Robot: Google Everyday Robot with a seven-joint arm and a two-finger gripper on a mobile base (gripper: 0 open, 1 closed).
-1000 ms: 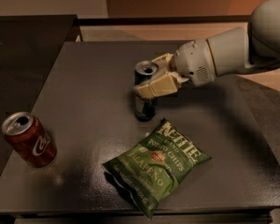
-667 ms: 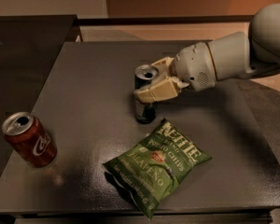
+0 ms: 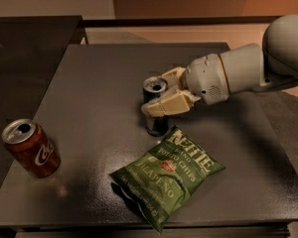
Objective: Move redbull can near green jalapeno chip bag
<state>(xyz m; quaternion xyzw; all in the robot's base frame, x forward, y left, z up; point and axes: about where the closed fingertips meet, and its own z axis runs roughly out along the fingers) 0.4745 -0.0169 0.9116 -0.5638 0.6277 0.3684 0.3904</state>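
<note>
Dark grey tabletop (image 3: pixel 89 83) under dim warm light, with a beige wall beyond. Near the middle, upright redbull can (image 3: pixel 157 125), straddled by the opening gripper (image 3: pixel 156 94): one pale finger across its near side, the other behind its far side. White arm (image 3: pixel 238 73) reaching in from the right. Just near-right of the can, almost touching, green jalapeno chip bag (image 3: pixel 166 180) lying flat. Well apart at the left edge, upright red cola can (image 3: pixel 32 148).
</note>
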